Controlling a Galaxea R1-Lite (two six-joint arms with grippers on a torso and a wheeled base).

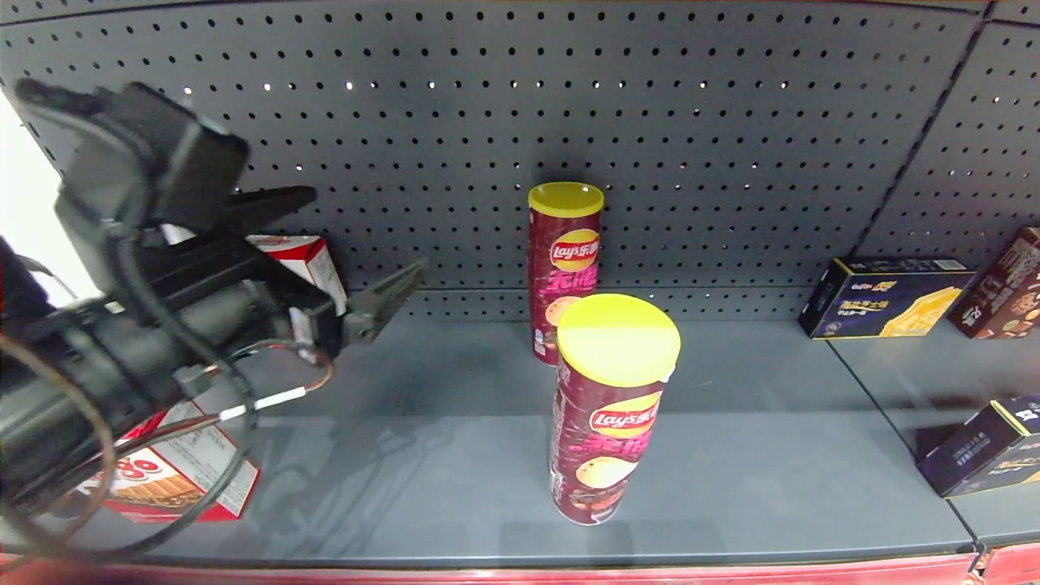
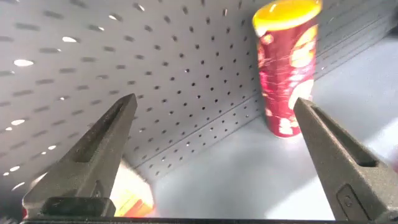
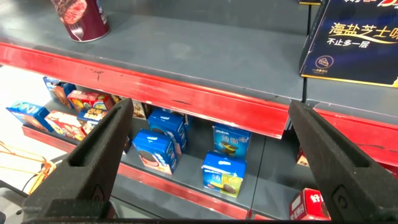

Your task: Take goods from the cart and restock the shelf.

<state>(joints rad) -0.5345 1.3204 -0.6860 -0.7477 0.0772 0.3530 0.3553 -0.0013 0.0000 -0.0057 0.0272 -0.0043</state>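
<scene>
Two maroon chip cans with yellow lids stand upright on the grey shelf (image 1: 772,455): the front can (image 1: 611,406) near the shelf's middle, the rear can (image 1: 564,268) close to the pegboard. My left gripper (image 1: 370,229) hovers open and empty above the shelf, to the left of both cans. In the left wrist view this gripper (image 2: 214,102) points at the pegboard, with the rear can (image 2: 286,68) standing beyond its fingers. My right gripper (image 3: 211,106) is open and empty in front of the shelf's red edge (image 3: 186,87). The front can's base (image 3: 81,18) lies farther along the shelf.
Red-and-white boxes (image 1: 305,260) (image 1: 175,479) lie at the shelf's left, behind and under my left arm. Dark blue boxes (image 1: 886,296) (image 1: 983,447) and a brown box (image 1: 1003,284) occupy the right bay. A lower shelf holds several blue boxes (image 3: 155,146).
</scene>
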